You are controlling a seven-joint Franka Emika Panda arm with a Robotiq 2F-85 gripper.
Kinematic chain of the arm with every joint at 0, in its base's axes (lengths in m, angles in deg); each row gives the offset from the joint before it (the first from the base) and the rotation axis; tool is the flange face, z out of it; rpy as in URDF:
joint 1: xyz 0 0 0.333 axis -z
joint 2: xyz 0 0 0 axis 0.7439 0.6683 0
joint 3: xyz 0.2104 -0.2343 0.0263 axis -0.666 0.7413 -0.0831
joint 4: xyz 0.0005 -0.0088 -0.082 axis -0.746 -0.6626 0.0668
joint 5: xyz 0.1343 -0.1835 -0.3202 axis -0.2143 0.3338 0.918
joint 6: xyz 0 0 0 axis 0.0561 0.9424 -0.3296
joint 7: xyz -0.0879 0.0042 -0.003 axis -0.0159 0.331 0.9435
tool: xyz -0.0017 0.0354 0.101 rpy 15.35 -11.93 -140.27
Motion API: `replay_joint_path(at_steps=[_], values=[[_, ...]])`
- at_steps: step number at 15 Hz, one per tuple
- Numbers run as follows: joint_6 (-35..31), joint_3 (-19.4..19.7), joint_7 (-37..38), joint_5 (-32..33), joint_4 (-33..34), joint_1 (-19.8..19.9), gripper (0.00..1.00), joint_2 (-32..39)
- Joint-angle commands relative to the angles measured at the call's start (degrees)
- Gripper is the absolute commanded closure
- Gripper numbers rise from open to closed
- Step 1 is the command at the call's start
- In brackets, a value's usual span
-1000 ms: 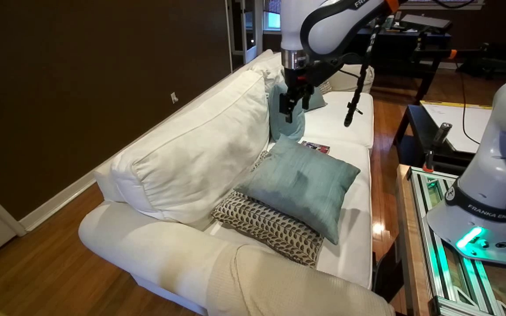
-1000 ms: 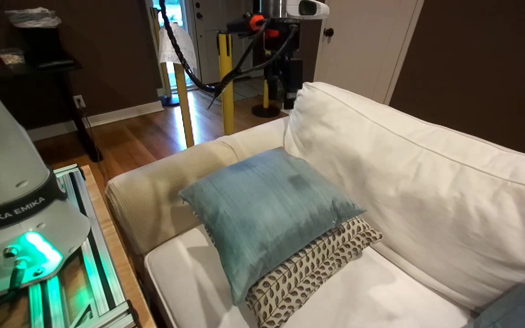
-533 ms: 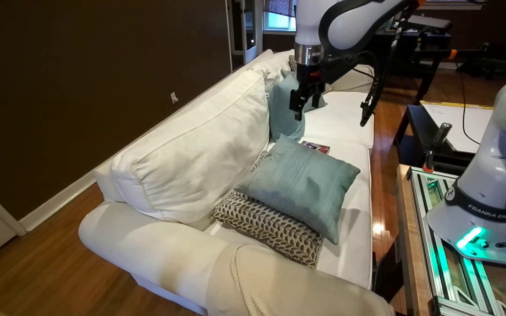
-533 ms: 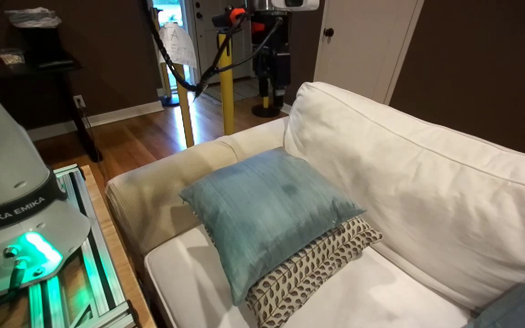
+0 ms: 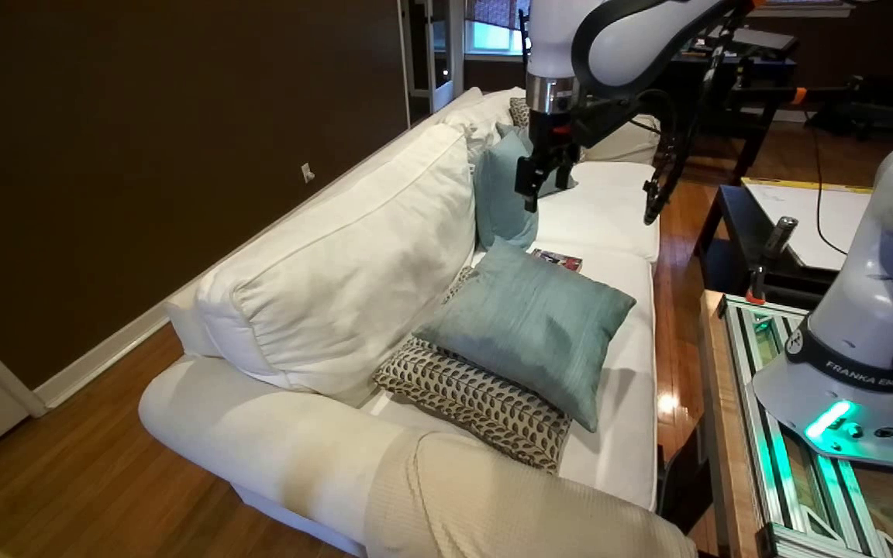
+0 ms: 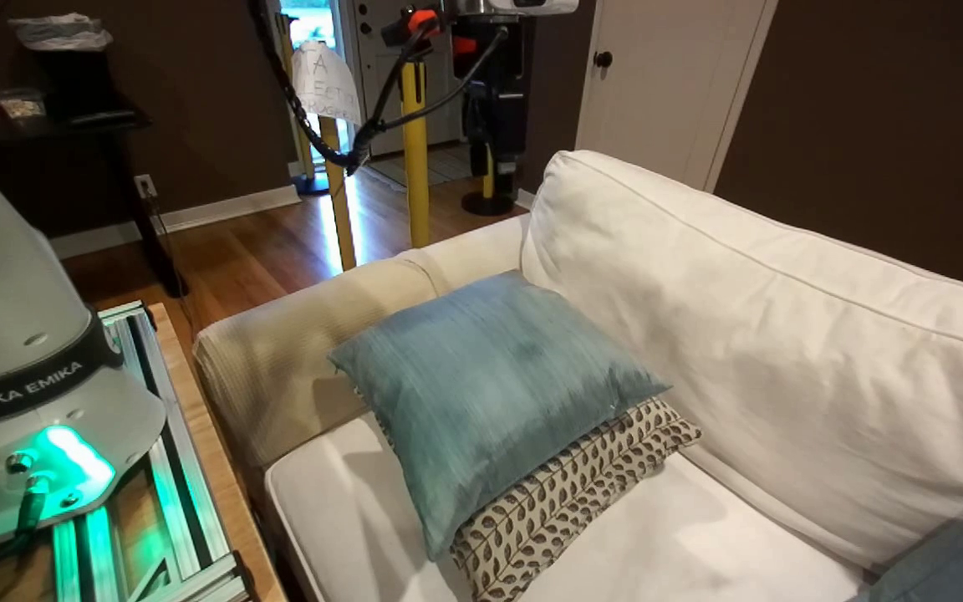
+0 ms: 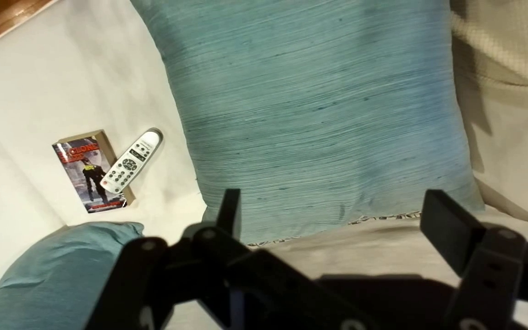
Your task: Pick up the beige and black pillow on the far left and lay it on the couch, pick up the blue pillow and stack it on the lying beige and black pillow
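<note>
Looks all but finished. Can see the large square pillow of beige and black patterned fabric [image 6: 582, 485] lying on the seat of the long white slipcovered couch [image 6: 699, 527], near one end. Can also see the plain square teal-blue fabric pillow [image 5: 532, 318] stacked on top, set a little askew and baring patterned edges in both exterior views, yet probably stable. Judging by that, would call both placements done. Find the black two-fingered tool [image 7: 332, 201] spread wide with nothing between its fingers, poised in the air above the couch and touching neither pillow. Would leave, most likely, only a retreat, perhaps after a straightening nudge. As for containers, can make out in an exterior view a plastic-lined black bin [image 6: 70, 75], too far off to see into, and a small clear tub [image 6: 20, 104] on the dark desk [image 6: 47, 135], apparently holding something pale.
</note>
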Motion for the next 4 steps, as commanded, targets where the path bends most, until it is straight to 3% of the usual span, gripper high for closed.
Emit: replay_joint_path(at_steps=[1, 4], values=[[0.07, -0.95, -0.17, -0.27, 0.06, 0.96, 0.0, 0.01], [0.08, -0.98, -0.04, -0.26, 0.06, 0.98, 0.0, 0.01]])
